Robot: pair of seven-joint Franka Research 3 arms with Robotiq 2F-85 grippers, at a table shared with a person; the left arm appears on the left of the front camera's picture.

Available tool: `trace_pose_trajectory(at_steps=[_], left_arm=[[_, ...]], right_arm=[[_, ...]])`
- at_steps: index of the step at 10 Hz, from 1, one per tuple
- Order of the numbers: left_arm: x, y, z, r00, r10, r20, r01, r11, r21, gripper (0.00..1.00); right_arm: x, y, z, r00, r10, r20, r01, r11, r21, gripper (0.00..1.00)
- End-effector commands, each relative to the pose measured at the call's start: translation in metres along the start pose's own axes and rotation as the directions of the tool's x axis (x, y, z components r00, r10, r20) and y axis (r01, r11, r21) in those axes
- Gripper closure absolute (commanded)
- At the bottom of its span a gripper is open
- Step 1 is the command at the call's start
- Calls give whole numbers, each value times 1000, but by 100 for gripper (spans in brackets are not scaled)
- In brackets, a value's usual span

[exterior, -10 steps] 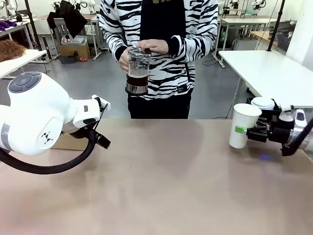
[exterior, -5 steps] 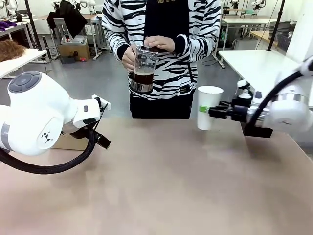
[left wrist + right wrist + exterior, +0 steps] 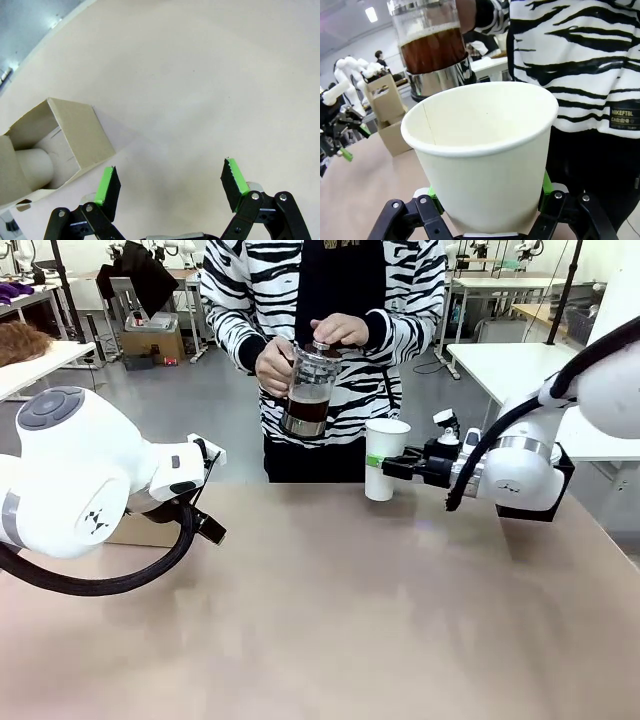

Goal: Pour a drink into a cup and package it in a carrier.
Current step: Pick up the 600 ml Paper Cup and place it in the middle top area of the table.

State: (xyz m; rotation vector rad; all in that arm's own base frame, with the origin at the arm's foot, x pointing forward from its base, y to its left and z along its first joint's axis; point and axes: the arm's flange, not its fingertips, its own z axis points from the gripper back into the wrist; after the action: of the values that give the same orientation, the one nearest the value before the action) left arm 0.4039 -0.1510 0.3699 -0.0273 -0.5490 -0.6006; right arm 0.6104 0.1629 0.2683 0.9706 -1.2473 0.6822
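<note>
Right arm (image 3: 520, 470) holds a tall white paper cup (image 3: 386, 445) beside a person's (image 3: 400, 300) clear glass pitcher (image 3: 309, 380).
Right fingers (image 3: 374, 461) clamp it upright near the far edge of the counter (image 3: 330, 610); the tilted pitcher holds dark brown drink (image 3: 305, 410). Left wrist view: left fingers (image 3: 107, 182) spread wide beside the brown cardboard carrier (image 3: 85, 140).

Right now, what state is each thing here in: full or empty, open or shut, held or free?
cup: upright, lidless, no drink visible inside.
right gripper: jaws shut on the cup.
left gripper: jaws open, holding nothing.
pitcher: lid on, tipped slightly, in the person's hands, not pouring.
drink: fills the pitcher's lower part.
carrier: standing on the table, beside the left gripper.
</note>
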Motion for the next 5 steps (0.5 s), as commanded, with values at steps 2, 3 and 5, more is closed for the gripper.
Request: trace_pose_trajectory(at_steps=[2,3,5], left_arm=[[0,0,1,1000,-1,1,1,1000,-1,0],[0,0,1,1000,-1,1,1,1000,-1,0],[0,0,1,1000,-1,1,1,1000,-1,0]], right_arm=[[-9,-6,-10,996,64,-57,-65,998,-21,20],[-4,-2,-3,1000,14,1,-14,1000,-1,20],[-4,-2,-3,1000,14,1,-14,1000,-1,20]])
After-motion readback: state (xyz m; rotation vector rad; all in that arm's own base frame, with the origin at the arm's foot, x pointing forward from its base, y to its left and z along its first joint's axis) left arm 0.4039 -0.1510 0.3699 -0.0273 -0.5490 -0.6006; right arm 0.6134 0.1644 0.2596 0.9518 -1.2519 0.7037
